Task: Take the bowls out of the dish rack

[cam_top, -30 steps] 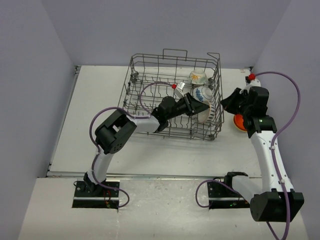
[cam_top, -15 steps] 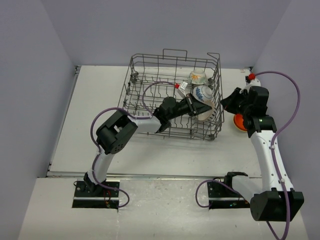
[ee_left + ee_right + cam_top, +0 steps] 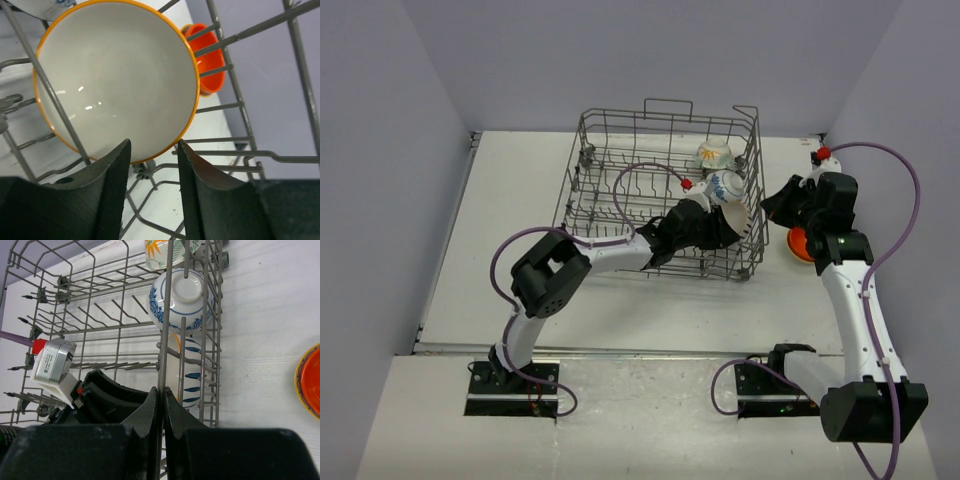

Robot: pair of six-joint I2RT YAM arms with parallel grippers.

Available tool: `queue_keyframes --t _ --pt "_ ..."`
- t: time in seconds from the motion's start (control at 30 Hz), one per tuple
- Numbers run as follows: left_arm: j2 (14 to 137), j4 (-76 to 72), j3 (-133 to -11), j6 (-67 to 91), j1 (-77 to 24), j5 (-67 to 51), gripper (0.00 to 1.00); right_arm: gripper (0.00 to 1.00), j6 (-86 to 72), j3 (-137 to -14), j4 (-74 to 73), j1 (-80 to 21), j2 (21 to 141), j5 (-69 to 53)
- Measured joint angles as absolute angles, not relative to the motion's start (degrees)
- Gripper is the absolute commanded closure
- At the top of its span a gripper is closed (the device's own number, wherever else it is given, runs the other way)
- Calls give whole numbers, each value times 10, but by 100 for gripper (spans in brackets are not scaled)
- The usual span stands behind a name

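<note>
Where the left arm reaches across the dish rack (image 3: 575, 190), the left gripper (image 3: 153, 145) sits low among the tines. Its fingers (image 3: 112, 185) are spread, and the bottom rim of one bowl lies between their tips without being pinched.

That bowl, the dark-striped bowl (image 3: 189, 371), stands on edge near the rack's right wall. Its white inside and orange rim face the left wrist camera.

Two more bowls are in the rack. A blue-patterned bowl (image 3: 182, 299) is turned foot-up just behind the striped one, and a bowl with a yellowish floral pattern (image 3: 162, 252) sits in the far right corner. That makes three bowls in the rack.

Right of the rack, the right gripper (image 3: 161, 402) hovers by the rack's right wall with its fingers pressed together. A rack wire lines up with their seam, and I cannot tell whether it is caught there.

One orange bowl (image 3: 800, 243) sits on the table (image 3: 500, 220) just outside the rack, under the right arm. A yellowish rim shows around it, and I cannot tell whether that is another bowl.
</note>
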State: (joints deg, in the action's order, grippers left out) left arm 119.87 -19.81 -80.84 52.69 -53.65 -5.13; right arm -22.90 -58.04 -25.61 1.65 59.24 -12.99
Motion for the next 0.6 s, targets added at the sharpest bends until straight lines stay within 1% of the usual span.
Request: queue_keyframes --t 0.33,0.6 --pt "1194 -124 -839 462 -552 10 55 100 -229 -580 -256 17 592 -130" --pt "1209 -128 -872 423 -552 26 57 100 -229 -580 -256 17 592 -130"
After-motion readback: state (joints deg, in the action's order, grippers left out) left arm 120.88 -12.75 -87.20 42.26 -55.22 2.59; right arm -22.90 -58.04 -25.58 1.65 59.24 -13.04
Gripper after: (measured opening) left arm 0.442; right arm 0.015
